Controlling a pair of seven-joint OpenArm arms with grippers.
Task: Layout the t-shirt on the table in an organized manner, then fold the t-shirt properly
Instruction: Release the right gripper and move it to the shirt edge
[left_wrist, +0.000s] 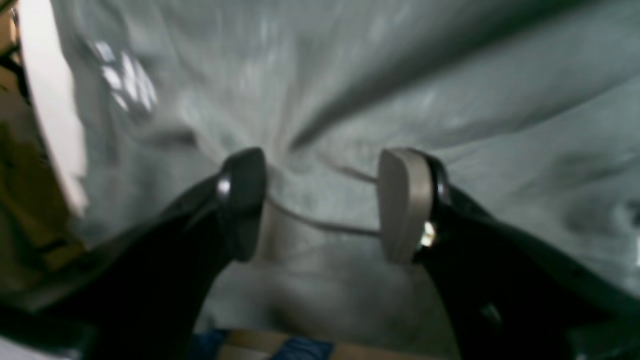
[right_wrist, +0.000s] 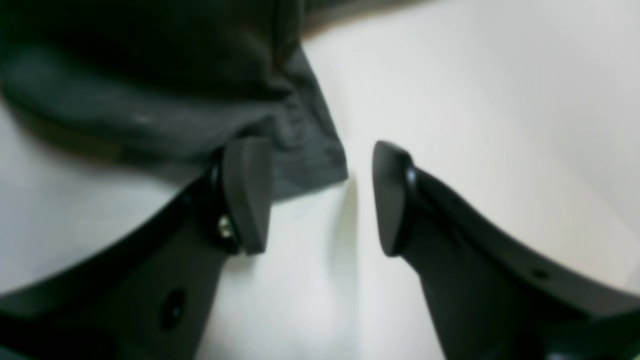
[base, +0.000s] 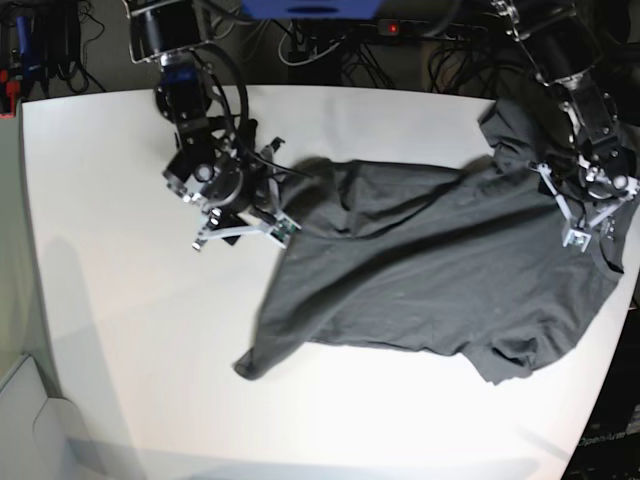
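Over the t-shirt (base: 420, 270), both claws gape: left claw (left_wrist: 320, 205) on cloth; right claw (right_wrist: 322, 195) at its corner.

Both arms reach down, the left gripper (left_wrist: 322, 205) and right gripper (right_wrist: 322, 197) with jaws parted.

t-shirt (base: 420, 270): dark charcoal grey, small white print; it looks paler, washed-out grey in the left wrist view
table (base: 120, 330): plain smooth white
left gripper (left_wrist: 320, 205): glossy black arms, one pad beige, the other dark
right gripper (right_wrist: 322, 197): black arms, dark grey pads
cables (base: 330, 45): black, behind the table
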